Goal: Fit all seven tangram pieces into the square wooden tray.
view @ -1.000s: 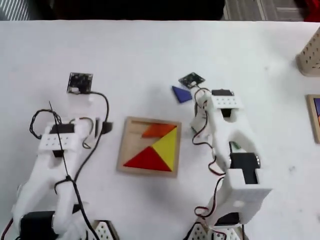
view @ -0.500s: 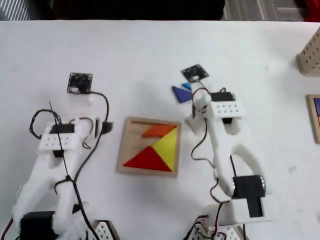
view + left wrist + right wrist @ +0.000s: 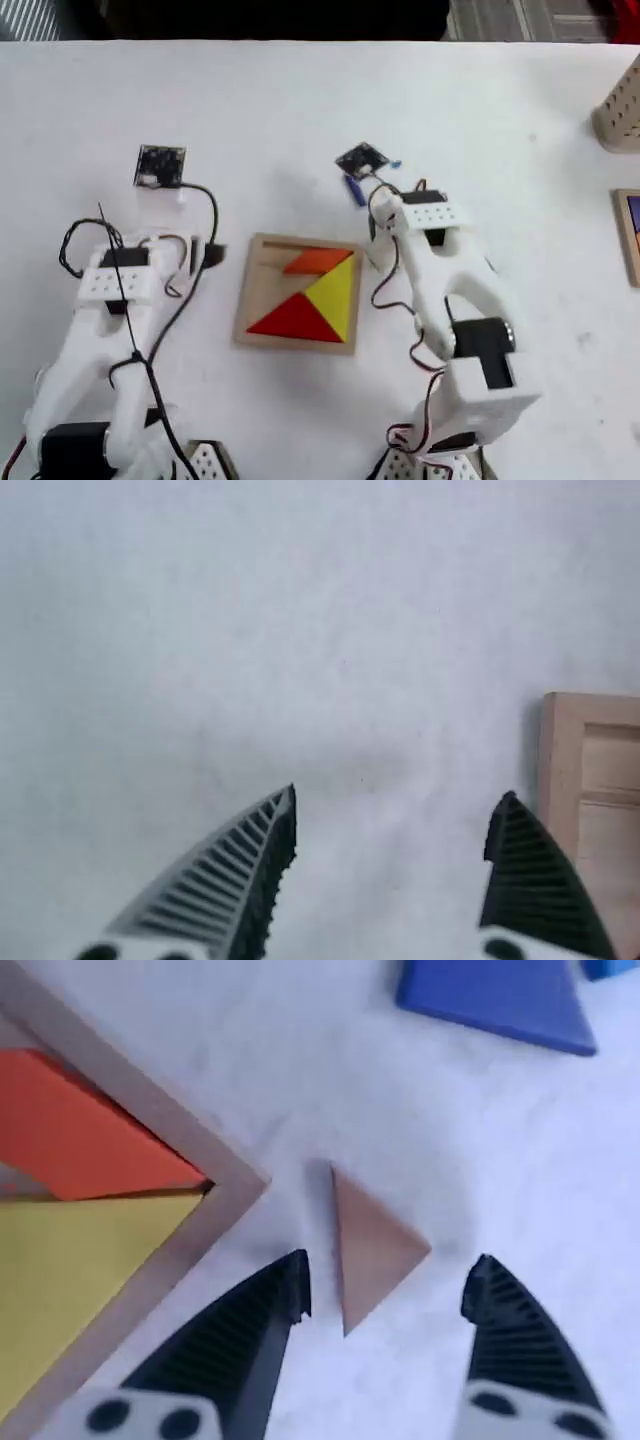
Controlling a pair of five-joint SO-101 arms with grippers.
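Three shapes lie in the square wooden tray point(image 3: 248, 290): an orange piece point(image 3: 318, 262), a yellow triangle point(image 3: 335, 295) and a red triangle point(image 3: 295, 318). A small tan triangle point(image 3: 375, 1245) lies flat on the table point(image 3: 300, 100) between the spread fingers of the right gripper point(image 3: 388, 1270), just beside the tray's far right corner. The left gripper point(image 3: 397, 798), also spread, hangs left of the tray.

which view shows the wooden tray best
High view: the whole wooden tray shows from above, all four sides in sight. The left wrist view catches just one edge, the right wrist view just one corner.
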